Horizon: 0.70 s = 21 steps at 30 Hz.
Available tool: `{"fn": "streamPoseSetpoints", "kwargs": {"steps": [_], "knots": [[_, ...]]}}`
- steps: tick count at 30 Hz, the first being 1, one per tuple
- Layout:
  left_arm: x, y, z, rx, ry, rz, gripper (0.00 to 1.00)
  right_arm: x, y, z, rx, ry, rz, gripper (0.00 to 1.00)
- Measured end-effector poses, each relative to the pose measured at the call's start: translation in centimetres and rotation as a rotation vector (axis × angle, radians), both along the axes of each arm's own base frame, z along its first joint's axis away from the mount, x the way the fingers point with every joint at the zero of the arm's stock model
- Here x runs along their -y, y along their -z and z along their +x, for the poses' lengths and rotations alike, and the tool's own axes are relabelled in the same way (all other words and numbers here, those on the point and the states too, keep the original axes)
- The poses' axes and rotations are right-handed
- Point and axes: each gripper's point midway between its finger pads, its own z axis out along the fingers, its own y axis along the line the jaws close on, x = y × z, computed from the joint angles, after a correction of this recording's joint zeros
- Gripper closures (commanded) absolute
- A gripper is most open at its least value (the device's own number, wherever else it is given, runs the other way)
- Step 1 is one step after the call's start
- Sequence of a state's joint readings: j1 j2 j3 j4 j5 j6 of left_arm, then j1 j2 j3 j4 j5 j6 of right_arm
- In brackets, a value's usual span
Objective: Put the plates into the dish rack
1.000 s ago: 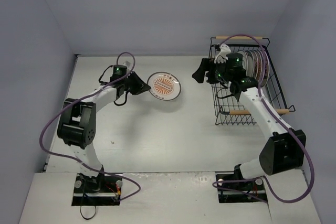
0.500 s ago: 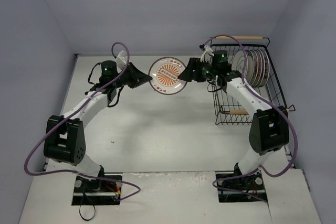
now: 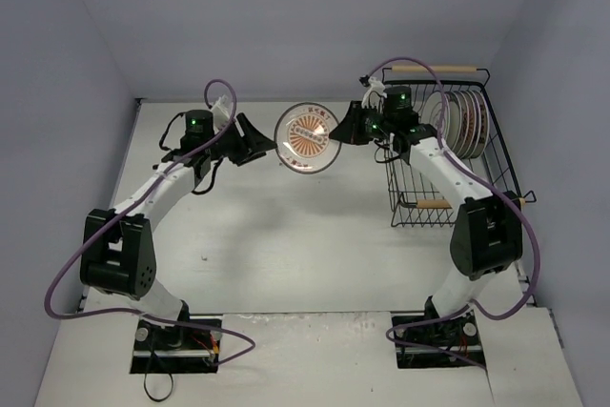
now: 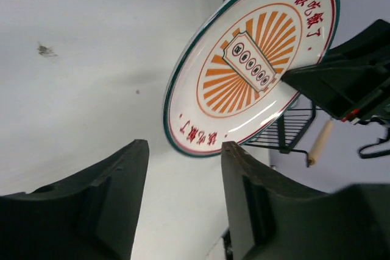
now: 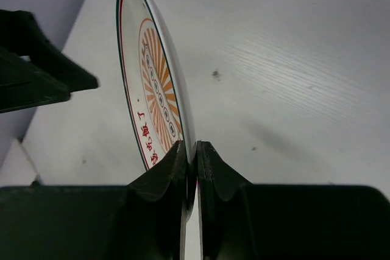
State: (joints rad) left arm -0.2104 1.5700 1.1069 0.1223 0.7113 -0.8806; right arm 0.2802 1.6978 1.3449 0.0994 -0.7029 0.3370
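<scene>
A white plate (image 3: 307, 137) with an orange sunburst centre and a dark teal rim hangs tilted on edge above the table between my two arms. My right gripper (image 3: 341, 132) is shut on its right rim; in the right wrist view the plate (image 5: 152, 83) rises edge-on from the pinched gripper (image 5: 191, 150). My left gripper (image 3: 264, 145) stands open just left of the plate. In the left wrist view the plate (image 4: 253, 59) lies just beyond the spread gripper (image 4: 183, 156), touching neither finger. Several plates (image 3: 464, 119) stand on edge in the black wire dish rack (image 3: 505, 171).
The dish rack fills the table's back right corner, with wooden handles at its far end (image 3: 434, 69) and near end (image 3: 434, 204). Grey walls close in the table on the left, back and right. A purple cable (image 3: 221, 92) loops over each arm.
The right arm came left from the rack and shut on the plate's right rim. The left gripper, which had lifted and held the plate, has opened and let go.
</scene>
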Motion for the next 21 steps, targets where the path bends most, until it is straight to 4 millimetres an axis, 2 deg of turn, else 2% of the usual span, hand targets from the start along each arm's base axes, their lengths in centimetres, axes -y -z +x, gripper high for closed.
{"fn": "streamPoseSetpoints", "kwargs": {"steps": [3,5,8,12,14,17,21], "knots": [[-1.2,0.2,0.3,-0.02,-0.032,0.123,0.35,2.2,0.4,1.4,0.04,0.098,-0.121,1.0],[-2.6,0.3,0.5,-0.018,-0.069,0.229,0.3,4.5,-0.5,2.5,0.091,0.189,-0.221,1.0],[-5.3,0.9,0.1,-0.032,-0.132,0.393,0.3,8.6,-3.2,4.0,0.2,0.342,-0.374,1.0],[-8.8,2.2,-1.9,-0.085,-0.187,0.583,0.3,14.5,-7.6,5.1,0.34,0.553,-0.565,1.0],[-10.2,2.6,-2.9,-0.108,-0.201,0.656,0.3,17.2,-8.8,5.4,0.374,0.635,-0.645,1.0],[-11.6,2.7,-4.1,-0.124,-0.212,0.73,0.29,20.9,-8.8,5.6,0.371,0.719,-0.758,1.0],[-12.9,2.5,-5.5,-0.129,-0.219,0.786,0.29,24.9,-7.6,6.6,0.348,0.786,-0.866,1.0]]}}
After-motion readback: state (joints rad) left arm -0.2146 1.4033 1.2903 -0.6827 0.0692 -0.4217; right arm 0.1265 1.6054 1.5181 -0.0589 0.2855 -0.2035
